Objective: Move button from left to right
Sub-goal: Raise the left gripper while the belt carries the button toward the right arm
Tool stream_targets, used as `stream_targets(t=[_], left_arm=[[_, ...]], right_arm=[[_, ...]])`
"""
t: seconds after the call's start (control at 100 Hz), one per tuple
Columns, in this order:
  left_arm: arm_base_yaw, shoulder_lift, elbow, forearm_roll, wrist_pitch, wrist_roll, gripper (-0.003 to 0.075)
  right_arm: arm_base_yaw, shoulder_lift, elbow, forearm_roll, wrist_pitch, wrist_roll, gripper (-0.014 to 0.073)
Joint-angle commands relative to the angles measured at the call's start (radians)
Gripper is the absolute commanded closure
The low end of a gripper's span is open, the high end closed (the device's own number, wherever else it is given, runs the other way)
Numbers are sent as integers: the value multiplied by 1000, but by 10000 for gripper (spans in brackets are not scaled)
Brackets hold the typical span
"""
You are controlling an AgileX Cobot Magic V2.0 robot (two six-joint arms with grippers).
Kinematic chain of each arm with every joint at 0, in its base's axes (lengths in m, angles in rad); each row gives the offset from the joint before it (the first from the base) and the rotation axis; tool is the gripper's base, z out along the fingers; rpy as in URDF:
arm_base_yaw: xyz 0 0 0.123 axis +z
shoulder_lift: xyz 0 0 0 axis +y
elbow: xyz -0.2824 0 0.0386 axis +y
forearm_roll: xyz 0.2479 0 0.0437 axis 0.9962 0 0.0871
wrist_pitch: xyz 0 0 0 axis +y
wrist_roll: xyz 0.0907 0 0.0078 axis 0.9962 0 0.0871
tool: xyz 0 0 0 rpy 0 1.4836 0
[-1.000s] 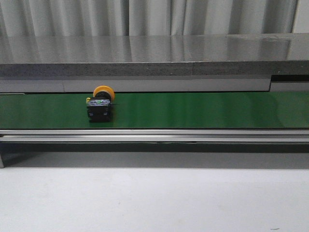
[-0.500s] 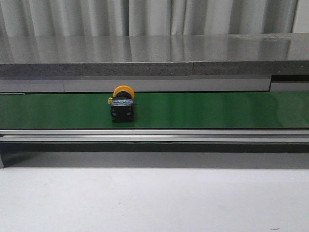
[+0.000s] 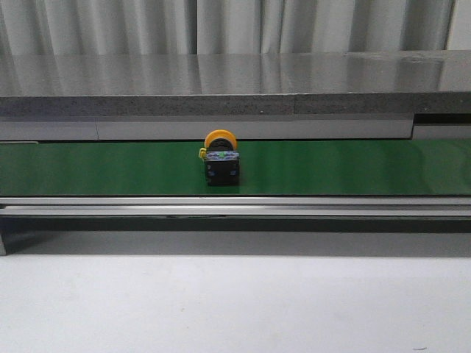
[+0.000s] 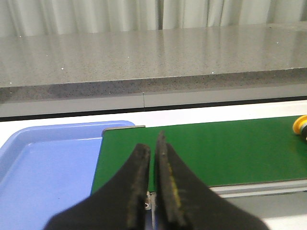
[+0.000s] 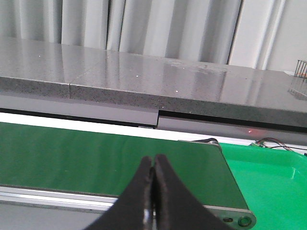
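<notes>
The button [image 3: 221, 160], a yellow cap on a black boxy body with green details, stands on the green conveyor belt [image 3: 331, 168], a little left of the belt's middle in the front view. In the left wrist view only the yellow edge of the button [image 4: 301, 126] shows at the frame border. My left gripper [image 4: 153, 143] is shut and empty, over the belt's left end beside a blue tray. My right gripper [image 5: 153, 165] is shut and empty, near the belt's right end; the button is out of that view.
A blue tray [image 4: 43, 163] lies off the belt's left end and a green tray [image 5: 268, 184] off its right end. A long grey stone counter [image 3: 235, 81] runs behind the belt, with curtains beyond. A metal rail [image 3: 235, 206] edges the belt's front.
The button has travelled to the right along the belt, from the left part toward the middle. Neither gripper shows in the earlier frames.
</notes>
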Motion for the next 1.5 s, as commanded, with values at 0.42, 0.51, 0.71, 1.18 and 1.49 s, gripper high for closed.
stream_targets(t=[0.42,0.51,0.71,1.18,1.49], left_arm=[[-3,8,-30,-3,-81,-11,715],[-3,8,-30,-3,-81,-11,715],[-3,8,-30,-3,-81,-11,715],[-3,8,-30,-3,-81,-11,715],[-3,8,-30,-3,-81,-11,715]], right_arm=[[0,296,-405,-7,225,3,662],[0,385,-493,-7,297,3,662],[0,597,-657,-7,438,3,662],[0,954,-856,47,586,3,662],[0,979,-856,57,586,3,559]])
